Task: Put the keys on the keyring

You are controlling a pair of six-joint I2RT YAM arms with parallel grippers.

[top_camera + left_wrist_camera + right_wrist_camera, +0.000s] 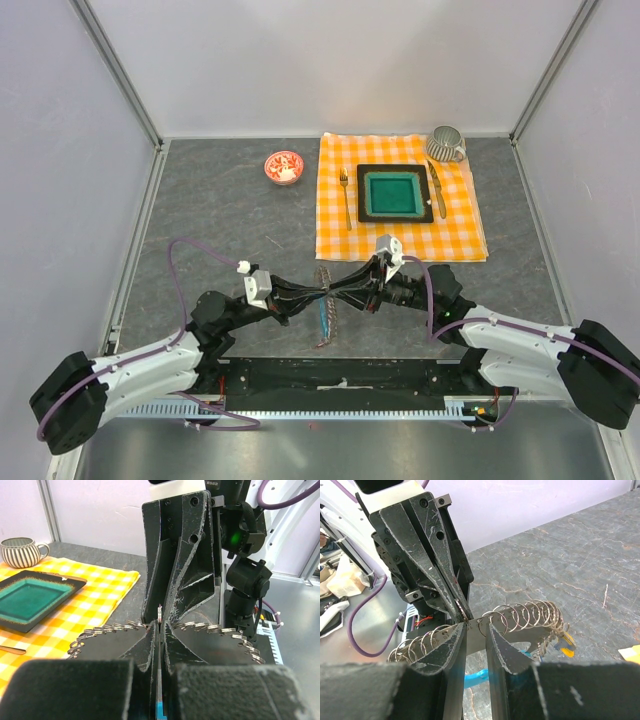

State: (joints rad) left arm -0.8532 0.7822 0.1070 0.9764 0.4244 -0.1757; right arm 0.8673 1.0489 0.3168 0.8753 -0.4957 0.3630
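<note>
Right tool [476,631], left tool [462,615], one keyring [521,616]

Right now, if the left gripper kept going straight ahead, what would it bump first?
Probably the right gripper, which faces the left gripper tip to tip. Only the thin keyring sits between them.

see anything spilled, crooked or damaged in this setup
Nothing spilled or askew: the fork, plate and knife lie neatly on the checked cloth. Only the left gripper and right gripper, both at the keyring, have heavily scratched fingers.
</note>
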